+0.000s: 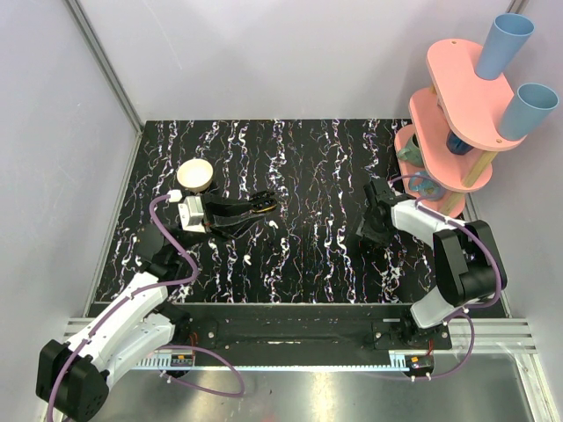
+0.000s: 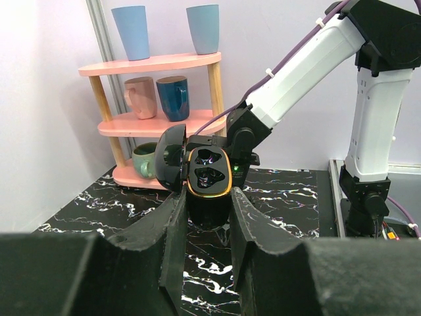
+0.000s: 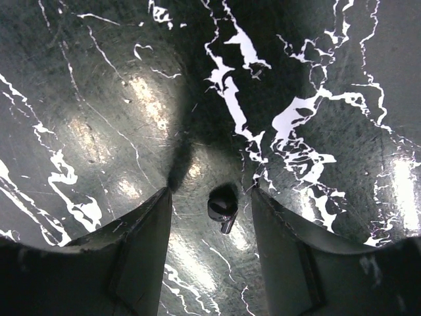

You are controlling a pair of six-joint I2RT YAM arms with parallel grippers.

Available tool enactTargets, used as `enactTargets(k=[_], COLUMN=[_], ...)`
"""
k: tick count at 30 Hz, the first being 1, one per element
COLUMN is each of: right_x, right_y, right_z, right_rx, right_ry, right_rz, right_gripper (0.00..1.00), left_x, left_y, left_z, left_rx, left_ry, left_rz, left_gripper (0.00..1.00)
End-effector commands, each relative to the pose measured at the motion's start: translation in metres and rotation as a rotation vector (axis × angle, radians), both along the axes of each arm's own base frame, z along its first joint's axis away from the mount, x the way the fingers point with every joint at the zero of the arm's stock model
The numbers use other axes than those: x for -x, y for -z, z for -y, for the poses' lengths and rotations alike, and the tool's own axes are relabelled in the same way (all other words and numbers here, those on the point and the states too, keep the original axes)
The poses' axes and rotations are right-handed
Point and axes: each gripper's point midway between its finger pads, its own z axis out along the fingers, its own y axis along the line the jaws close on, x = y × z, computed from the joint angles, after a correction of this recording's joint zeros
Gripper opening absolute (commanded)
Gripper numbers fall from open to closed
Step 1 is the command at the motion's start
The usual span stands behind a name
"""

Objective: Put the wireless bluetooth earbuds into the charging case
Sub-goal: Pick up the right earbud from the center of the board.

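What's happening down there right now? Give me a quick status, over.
Left tool shut on open black charging case, sockets look empty. Right tool open, straddling dark earbud on table. Second earbud not seen.

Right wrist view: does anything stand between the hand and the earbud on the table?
Nothing visible does. The earbud lies on the table between the open fingers of the right hand, touching neither finger.

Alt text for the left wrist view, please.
An open black charging case with an orange rim, its two wells facing the camera, is held between the left gripper's fingers. Behind it: the right arm and a pink shelf of cups.
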Motion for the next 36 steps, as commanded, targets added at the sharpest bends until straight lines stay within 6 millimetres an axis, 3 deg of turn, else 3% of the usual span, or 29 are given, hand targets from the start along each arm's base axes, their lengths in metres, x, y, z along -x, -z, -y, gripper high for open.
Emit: enactTargets(k=[1, 12, 21, 36], right_x=[-0.005, 0.005, 0.011, 0.007], right_y=[0.003, 0.010, 0.013, 0.011], right_z=[0.008, 0.001, 0.010, 0.009], right_rx=[0.019, -0.033, 0.013, 0.014], right_ry=[0.015, -0.014, -0.028, -0.046], right_rz=[0.022, 0.007, -0.009, -0.001], right_gripper=[0.58, 0.55, 0.53, 0.54], left_x=[0.004, 0.002, 0.001, 0.001], left_y=[-0.023, -0.022, -0.021, -0.024], left_z=[-0.004, -0.003, -0.002, -0.005], left_rx=[0.037, 0.033, 0.028, 0.028], left_ry=[-0.015, -0.015, -0.013, -0.041], left_rz=[0.073, 0.066, 0.060, 0.088], left_gripper=[0.00, 0.00, 0.00, 0.00])
